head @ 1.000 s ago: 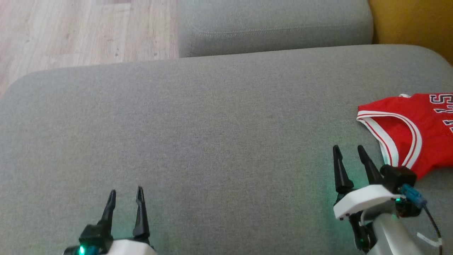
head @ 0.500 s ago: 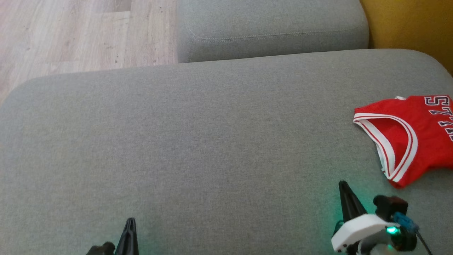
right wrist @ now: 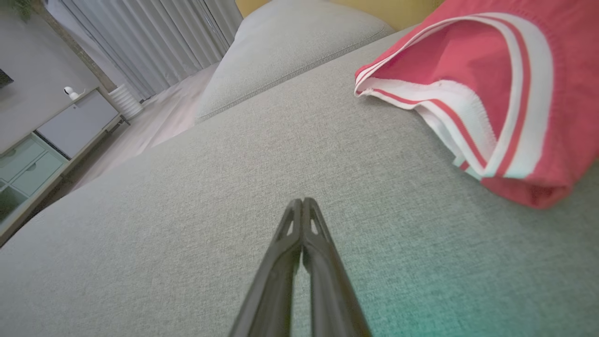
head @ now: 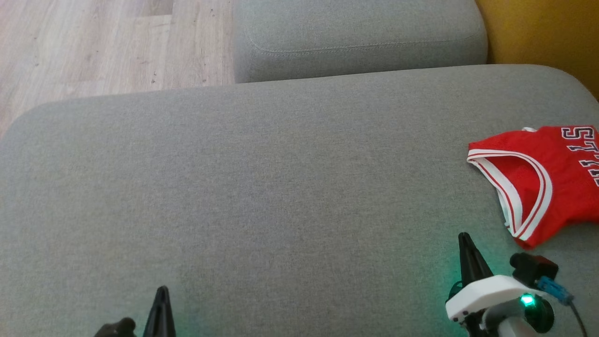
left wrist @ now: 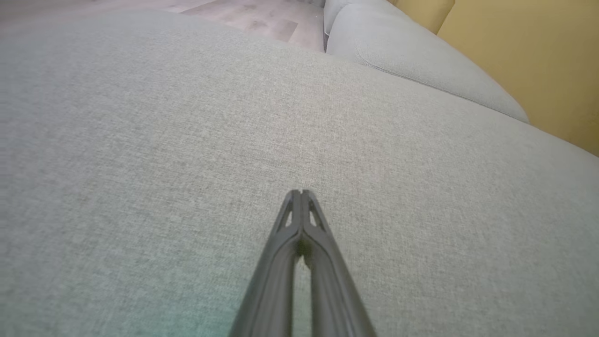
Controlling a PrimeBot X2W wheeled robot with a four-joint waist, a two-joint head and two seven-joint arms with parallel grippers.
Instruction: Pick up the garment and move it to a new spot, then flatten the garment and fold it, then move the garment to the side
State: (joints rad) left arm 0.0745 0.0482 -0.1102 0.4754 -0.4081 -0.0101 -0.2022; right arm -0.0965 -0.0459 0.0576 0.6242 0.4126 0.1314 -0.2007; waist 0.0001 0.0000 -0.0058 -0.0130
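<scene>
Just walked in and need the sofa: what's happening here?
A two-armed robot is working over the grey sofa. A red jersey lies at the robot's right, held by nothing. Both grippers are shut and empty, low over bare fabric: the left gripper far from the jersey, the right gripper close beside it but apart.

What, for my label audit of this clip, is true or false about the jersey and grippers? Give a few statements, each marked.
1. The red jersey lies on the grey sofa cushion. True.
2. The right gripper holds the jersey. False: it is shut on nothing, apart from the jersey.
3. The left gripper is open. False: it is shut, holding nothing.
4. The jersey lies nearer the right gripper than the left. True.
</scene>
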